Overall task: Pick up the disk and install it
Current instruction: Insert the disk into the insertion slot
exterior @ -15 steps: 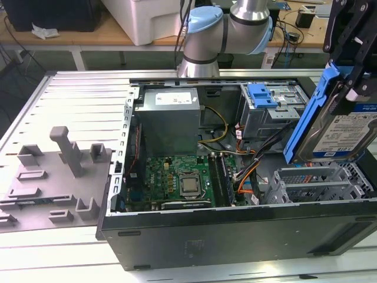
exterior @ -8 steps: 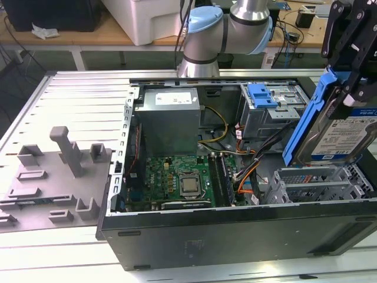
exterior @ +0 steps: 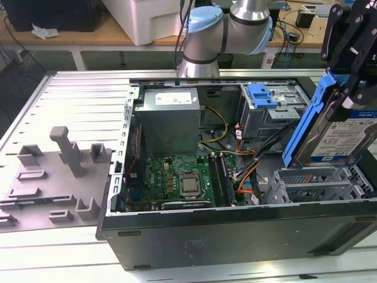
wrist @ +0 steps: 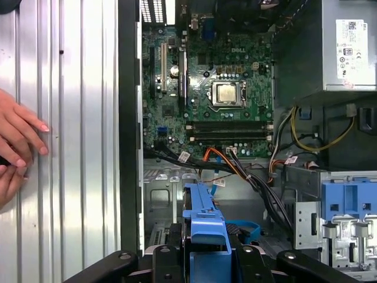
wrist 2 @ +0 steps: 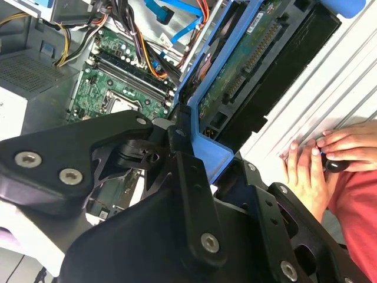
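A: While the gripper (exterior: 351, 88) is clamping the disk (exterior: 344, 138) by its top edge, where is the drive hanging?
B: It's hanging tilted at the exterior view's right, just over the silver drive bay (exterior: 315, 183) of the open computer case (exterior: 235, 236). Lower edge is sitting close to the bay; touching or not, cannot tell.
A: Bracket?
B: The blue bracket (exterior: 306, 115) is wrapping the disk's edges. In the second wrist view the fingers (wrist 2: 188, 177) are pinching it, circuit-board side showing.
A: Anything else nearby?
B: A person's hand (wrist: 20, 138) is resting on the ribbed table (wrist: 76, 147) beside the case.
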Controlling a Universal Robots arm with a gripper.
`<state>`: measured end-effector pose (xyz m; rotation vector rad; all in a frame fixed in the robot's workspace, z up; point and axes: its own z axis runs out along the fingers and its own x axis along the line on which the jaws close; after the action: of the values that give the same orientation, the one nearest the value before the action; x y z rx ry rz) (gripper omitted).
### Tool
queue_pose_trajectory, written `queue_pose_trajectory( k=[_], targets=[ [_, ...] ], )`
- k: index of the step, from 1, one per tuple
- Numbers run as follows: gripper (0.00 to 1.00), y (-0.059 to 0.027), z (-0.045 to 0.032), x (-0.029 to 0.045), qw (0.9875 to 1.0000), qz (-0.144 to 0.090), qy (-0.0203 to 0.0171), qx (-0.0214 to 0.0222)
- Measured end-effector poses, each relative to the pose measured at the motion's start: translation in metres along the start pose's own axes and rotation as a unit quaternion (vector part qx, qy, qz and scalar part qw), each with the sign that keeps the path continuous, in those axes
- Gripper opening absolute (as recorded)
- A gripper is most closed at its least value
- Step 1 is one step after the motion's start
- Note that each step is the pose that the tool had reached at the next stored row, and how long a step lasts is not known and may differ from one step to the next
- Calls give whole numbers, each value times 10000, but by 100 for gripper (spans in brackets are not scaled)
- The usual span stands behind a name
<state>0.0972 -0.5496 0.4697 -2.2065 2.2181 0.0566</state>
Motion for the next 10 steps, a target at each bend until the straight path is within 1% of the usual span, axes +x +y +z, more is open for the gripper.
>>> queue_pose_trajectory(
  k=[10],
  targets=[
    [37, -11, 58, 2, 10000, 1, 0, 0]
  ],
)
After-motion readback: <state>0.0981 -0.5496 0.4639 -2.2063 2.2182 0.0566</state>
